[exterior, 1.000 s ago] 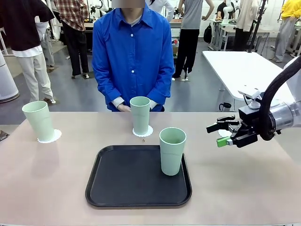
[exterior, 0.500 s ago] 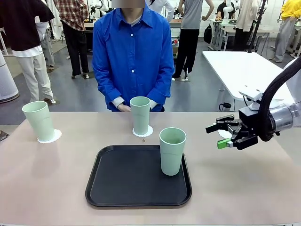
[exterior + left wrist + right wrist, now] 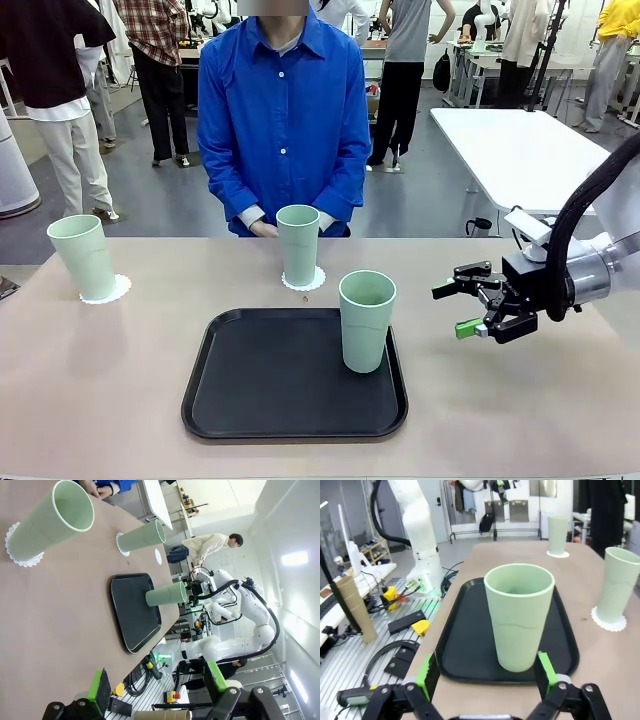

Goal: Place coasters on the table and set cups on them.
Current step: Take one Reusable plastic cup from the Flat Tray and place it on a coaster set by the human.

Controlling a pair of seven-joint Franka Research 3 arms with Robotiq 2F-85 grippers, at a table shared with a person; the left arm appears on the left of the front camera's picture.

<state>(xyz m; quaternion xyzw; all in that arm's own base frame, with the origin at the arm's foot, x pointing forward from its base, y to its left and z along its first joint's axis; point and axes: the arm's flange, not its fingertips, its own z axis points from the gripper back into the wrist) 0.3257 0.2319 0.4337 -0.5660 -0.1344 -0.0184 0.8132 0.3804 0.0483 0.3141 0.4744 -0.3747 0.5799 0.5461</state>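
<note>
**A:** Mint-green cups (image 3: 367, 320), three of them. Where do they stand for you?

**B:** Take the black tray (image 3: 270, 385) as your mark. One stands upright on the tray, close to its right rim. A second cup (image 3: 298, 243) sits on a coaster (image 3: 305, 282) just beyond the tray's far edge, in front of the person. The third cup (image 3: 82, 255) sits on its own coaster (image 3: 108, 291), well off to the tray's far left on the table (image 3: 100, 390).

**A:** And how many coasters?

**B:** Three, I judge. Your left wrist view shows a bare white disc (image 3: 158, 556) on the table beyond the tray's right side. It is small there, so I can't swear to the lacy edge.

**A:** Which step are you on?

**B:** The last cup. Your right gripper (image 3: 452, 310) hangs just right of the tray, jaws spread wide and holding nothing. Its wrist view has the tray cup framed between the green pads. Your left gripper (image 3: 157, 682) is released too, well off the tray's left side.

**A:** And next?

**B:** Ease the right gripper in level and close on the cup's wall. Lift it clear of the tray's rim, carry it right to the bare disc, and set it down centred.
</note>
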